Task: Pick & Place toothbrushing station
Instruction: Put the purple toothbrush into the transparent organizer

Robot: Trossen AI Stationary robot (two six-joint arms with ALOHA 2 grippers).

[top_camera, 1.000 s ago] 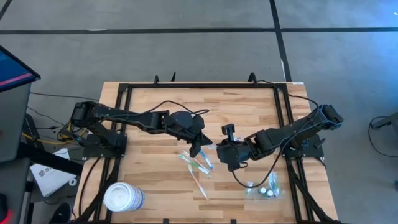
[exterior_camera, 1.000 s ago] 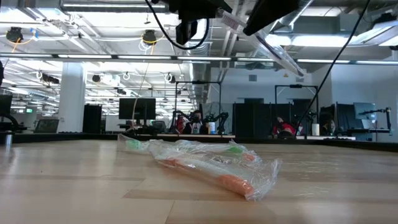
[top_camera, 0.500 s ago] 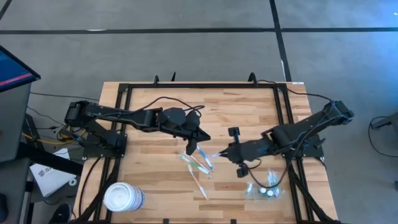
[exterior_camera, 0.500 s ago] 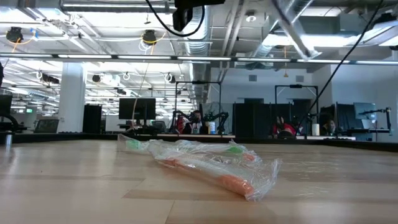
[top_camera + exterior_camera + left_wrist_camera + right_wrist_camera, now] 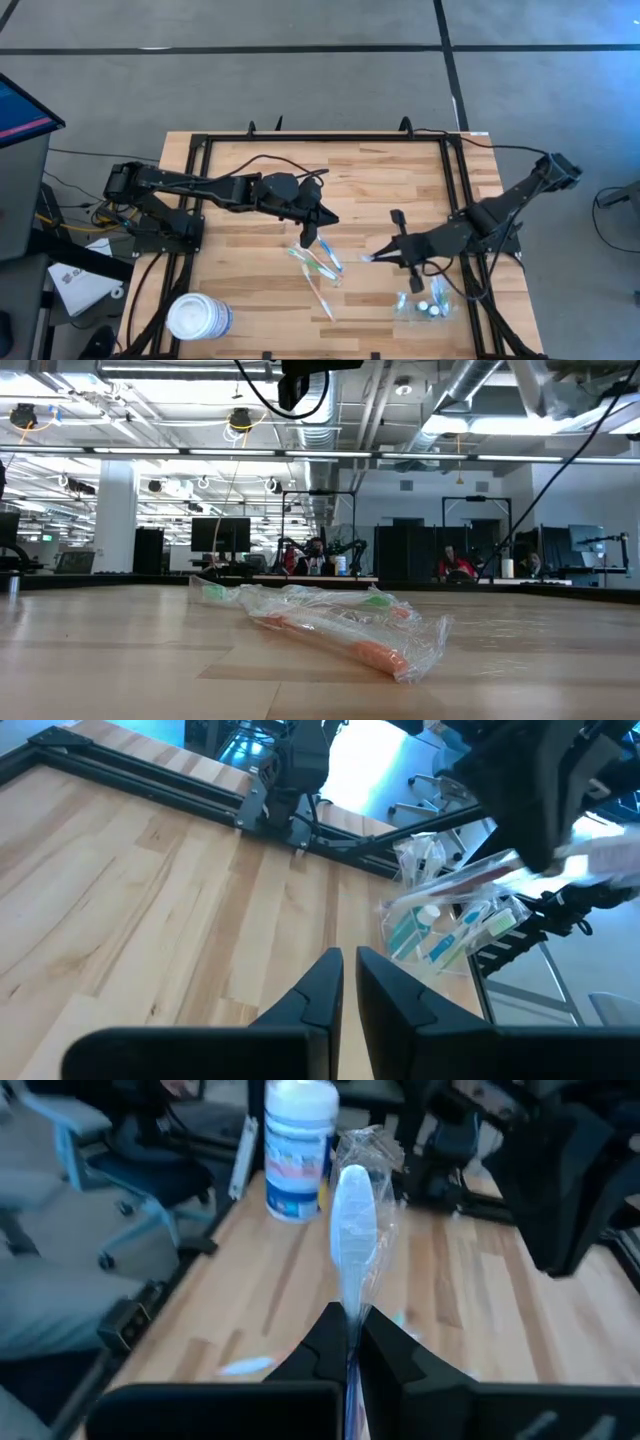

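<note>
The see-through holder [image 5: 424,300] with small tubes in it lies on the table near the right front; it also shows in the left wrist view [image 5: 448,923]. My right gripper [image 5: 378,256] hovers to its left, shut on a clear-wrapped toothbrush [image 5: 352,1220] with a white head. My left gripper [image 5: 308,238] is shut and empty above the table's middle, over several separately wrapped toothbrushes [image 5: 318,268] that lie flat on the wood [image 5: 330,622]. My right gripper pinches the wrapped toothbrush between its two fingers at the wrapper's lower part [image 5: 350,1312]. The fingers point toward the table's left, about level. The brush sticks out past the fingertips, head end away, lifted clear of the table.
A large white round tub [image 5: 198,318] stands at the front left corner, seen also in the right wrist view [image 5: 297,1148]. A black frame [image 5: 330,140] runs around the table's edges. Bare wood lies along the far side.
My right gripper has drawn back toward the table's right and a little toward its near edge, carrying the wrapped toothbrush away from my left gripper. My left gripper has risen slightly and then kept still.
</note>
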